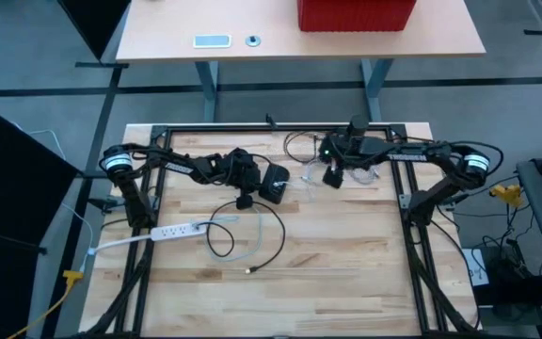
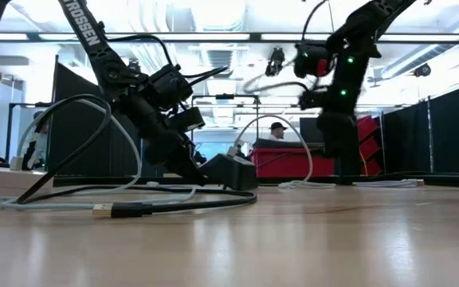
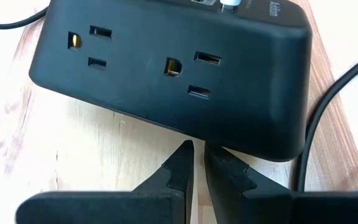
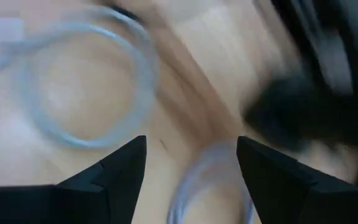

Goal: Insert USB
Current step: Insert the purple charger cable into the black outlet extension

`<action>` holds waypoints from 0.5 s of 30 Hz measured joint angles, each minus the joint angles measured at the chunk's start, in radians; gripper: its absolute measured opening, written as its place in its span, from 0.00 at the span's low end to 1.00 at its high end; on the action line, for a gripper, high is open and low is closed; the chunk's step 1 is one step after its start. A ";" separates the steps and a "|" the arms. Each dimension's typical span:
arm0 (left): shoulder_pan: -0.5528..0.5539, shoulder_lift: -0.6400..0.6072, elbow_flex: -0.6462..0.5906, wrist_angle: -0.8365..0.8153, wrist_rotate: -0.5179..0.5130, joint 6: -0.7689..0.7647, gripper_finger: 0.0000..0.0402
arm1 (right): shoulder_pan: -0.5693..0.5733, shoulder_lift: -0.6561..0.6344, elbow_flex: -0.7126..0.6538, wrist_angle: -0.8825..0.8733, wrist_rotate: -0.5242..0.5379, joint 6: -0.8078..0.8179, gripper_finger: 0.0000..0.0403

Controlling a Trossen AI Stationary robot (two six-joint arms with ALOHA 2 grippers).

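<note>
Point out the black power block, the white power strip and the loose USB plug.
black power block [image 3: 166,68]: left wrist view, its outlet face.
white power strip [image 1: 172,229]: high view, middle of its body.
loose USB plug [image 2: 103,210]: low view, its metal tip.

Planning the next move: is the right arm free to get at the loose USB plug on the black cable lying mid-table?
Probably yes. The black cable's USB plug lies on open wood with nothing over it, and the right gripper, jaws open and empty, hangs above the white cables.
</note>
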 joint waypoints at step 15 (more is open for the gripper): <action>-0.005 0.000 0.000 0.000 0.004 -0.019 0.07 | -0.125 -0.003 -0.080 -0.162 0.015 0.167 0.37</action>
